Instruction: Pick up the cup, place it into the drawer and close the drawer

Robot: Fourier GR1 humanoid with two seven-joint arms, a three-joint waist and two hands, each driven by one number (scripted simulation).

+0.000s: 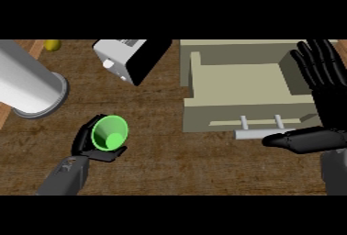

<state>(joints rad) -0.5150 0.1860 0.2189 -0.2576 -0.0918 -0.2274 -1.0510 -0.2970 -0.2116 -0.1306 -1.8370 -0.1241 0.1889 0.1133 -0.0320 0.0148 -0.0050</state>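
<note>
A green cup (109, 132) sits in my left hand (92, 146), whose fingers curl round its sides at the lower left of the wooden counter; its open mouth faces up toward the view. The beige drawer (244, 82) stands pulled open at the upper right, its inside bare, and its front panel (224, 120) carries a pale bar handle (261, 133). My right hand (325, 105) is open with fingers straight, held over the drawer's right side, its thumb (298, 138) lying just by the handle's right end.
A large grey cylinder (30, 85) lies at the left edge. A white and black toaster-like appliance (129, 57) stands at the top middle. A small yellow object (53, 44) rests at the top left. Bare wooden counter (190, 160) spreads between the hands.
</note>
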